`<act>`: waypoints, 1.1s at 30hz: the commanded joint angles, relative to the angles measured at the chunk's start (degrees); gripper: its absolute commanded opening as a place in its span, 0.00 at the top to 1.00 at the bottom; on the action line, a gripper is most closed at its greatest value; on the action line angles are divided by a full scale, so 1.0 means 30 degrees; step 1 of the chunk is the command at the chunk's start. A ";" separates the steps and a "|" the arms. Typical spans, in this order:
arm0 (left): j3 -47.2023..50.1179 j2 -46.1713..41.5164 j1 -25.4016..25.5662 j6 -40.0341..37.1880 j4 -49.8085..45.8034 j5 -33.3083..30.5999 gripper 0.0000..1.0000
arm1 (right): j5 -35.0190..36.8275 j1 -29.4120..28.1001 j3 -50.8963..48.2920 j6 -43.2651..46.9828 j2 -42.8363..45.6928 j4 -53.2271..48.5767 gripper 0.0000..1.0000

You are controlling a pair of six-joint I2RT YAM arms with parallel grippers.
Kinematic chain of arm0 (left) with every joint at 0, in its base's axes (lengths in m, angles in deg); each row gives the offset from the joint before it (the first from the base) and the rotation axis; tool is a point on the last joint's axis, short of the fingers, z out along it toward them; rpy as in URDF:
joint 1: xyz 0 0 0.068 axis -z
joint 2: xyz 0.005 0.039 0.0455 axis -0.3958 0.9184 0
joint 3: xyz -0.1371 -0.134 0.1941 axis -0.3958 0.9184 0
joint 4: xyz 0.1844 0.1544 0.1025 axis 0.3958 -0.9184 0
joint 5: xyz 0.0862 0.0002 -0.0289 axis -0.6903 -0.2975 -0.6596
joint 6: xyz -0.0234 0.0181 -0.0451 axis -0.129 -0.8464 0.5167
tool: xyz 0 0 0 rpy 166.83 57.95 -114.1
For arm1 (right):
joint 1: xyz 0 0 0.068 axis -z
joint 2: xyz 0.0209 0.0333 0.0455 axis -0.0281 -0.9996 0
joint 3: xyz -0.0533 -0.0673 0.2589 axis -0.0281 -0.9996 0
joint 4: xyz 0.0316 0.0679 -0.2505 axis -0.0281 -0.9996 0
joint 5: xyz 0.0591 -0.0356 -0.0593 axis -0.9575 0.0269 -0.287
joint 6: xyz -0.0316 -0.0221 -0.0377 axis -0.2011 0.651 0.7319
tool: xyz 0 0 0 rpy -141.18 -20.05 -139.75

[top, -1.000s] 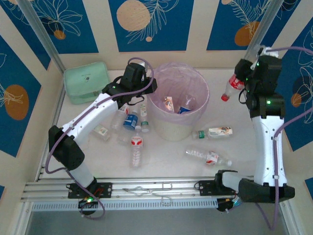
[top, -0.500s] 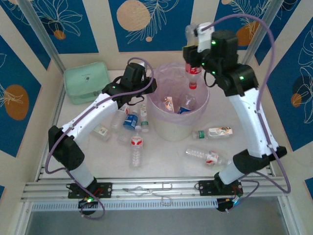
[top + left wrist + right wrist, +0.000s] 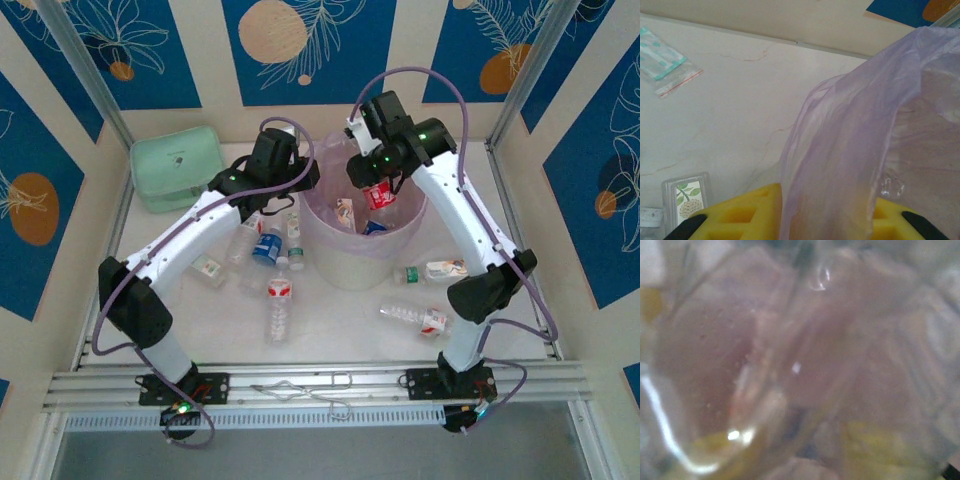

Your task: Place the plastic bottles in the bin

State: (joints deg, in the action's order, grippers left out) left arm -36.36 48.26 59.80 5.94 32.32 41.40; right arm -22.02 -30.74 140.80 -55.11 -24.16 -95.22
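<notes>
Right claw [image 3: 373, 186] grasps a red-labelled bottle [image 3: 380, 196] above the bin [image 3: 335, 265], which holds others. Left claw [image 3: 305, 178] pinches the liner [image 3: 840, 150]. Several bottles [image 3: 280, 300] lie outside at 4 and 8 o'clock.

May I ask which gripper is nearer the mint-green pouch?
Left. The left gripper pinches the bin liner on the pouch side; the right gripper holds a bottle over the bin, farther away.

the left arm [image 3: 190, 232] and right arm [image 3: 462, 212] have white shells and black joints. a lilac cable [image 3: 400, 72] runs along each. the left tool [image 3: 825, 222] has yellow fingers [image 3: 740, 219].
</notes>
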 commanded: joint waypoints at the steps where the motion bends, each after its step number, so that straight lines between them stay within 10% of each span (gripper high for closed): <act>1: -0.0044 -0.0530 -0.0269 -0.0223 -0.0444 -0.0650 0.71 | -0.1084 0.0206 -0.1201 0.0055 -0.0455 -0.1770 1.00; 12: -0.0133 -0.0310 -0.0269 -0.0199 -0.0351 -0.0357 0.71 | -0.2132 0.0450 -0.6823 -0.1351 -0.0932 0.2786 0.90; 28: 0.0072 -0.0272 -0.0276 -0.0055 -0.0237 -0.0313 0.72 | -0.2213 0.0538 -1.1058 -0.2986 -0.0473 0.7299 0.02; 33: 0.0240 -0.0439 -0.0265 -0.0046 -0.0234 -0.0436 0.72 | -0.2329 0.0437 -0.9714 -0.2660 0.0104 0.5778 0.01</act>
State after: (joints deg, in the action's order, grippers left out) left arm -36.36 48.26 59.96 5.77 33.19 43.06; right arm -30.61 -30.54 110.27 -63.05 -24.77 -70.74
